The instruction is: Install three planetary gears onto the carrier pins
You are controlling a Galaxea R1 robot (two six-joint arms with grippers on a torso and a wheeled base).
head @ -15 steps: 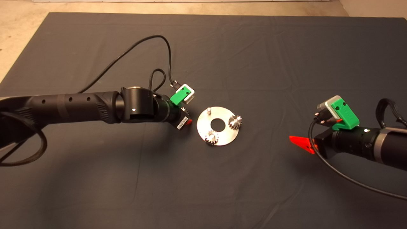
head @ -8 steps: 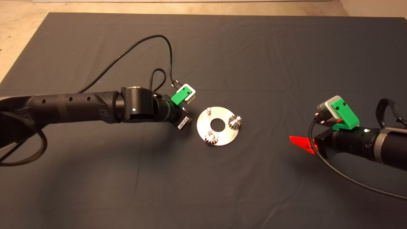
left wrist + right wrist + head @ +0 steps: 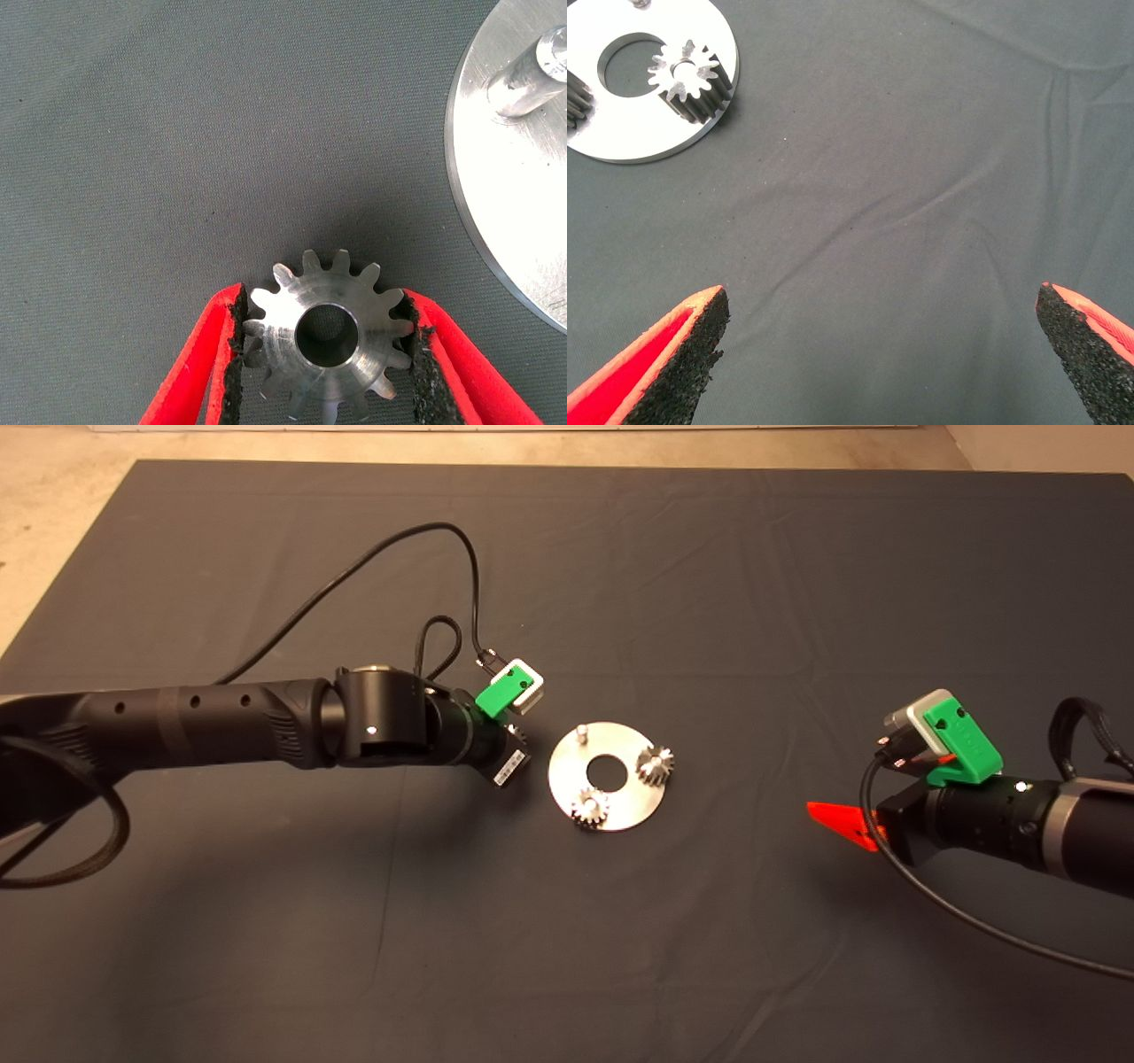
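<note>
1. Steel teeth of the third planetary gear (image 3: pixel 326 335) sit between the two red fingers (image 3: pixel 205 370) of the left gripper (image 3: pixel 326 354); the black pads touch the teeth on both sides, so the gripper is clamped on this gear, whose centre hole faces the wrist camera.
2. That gear is just beside the rim of the carrier disc (image 3: pixel 620 810), over the dark mat (image 3: pixel 709 602), not over the disc.
3. One bare carrier pin (image 3: pixel 582 732) stands upright on the disc on the side nearest the left gripper (image 3: pixel 514 757); the left wrist view shows it as a short silver peg (image 3: pixel 532 75).
4. Two other planetary gears are seated on pins: one (image 3: pixel 656 765) toward the right arm, one (image 3: pixel 590 808) at the disc's near edge.
5. Right gripper (image 3: pixel 881 341) hovers over bare mat well apart from the disc, fingers spread wide with nothing between them.
</note>
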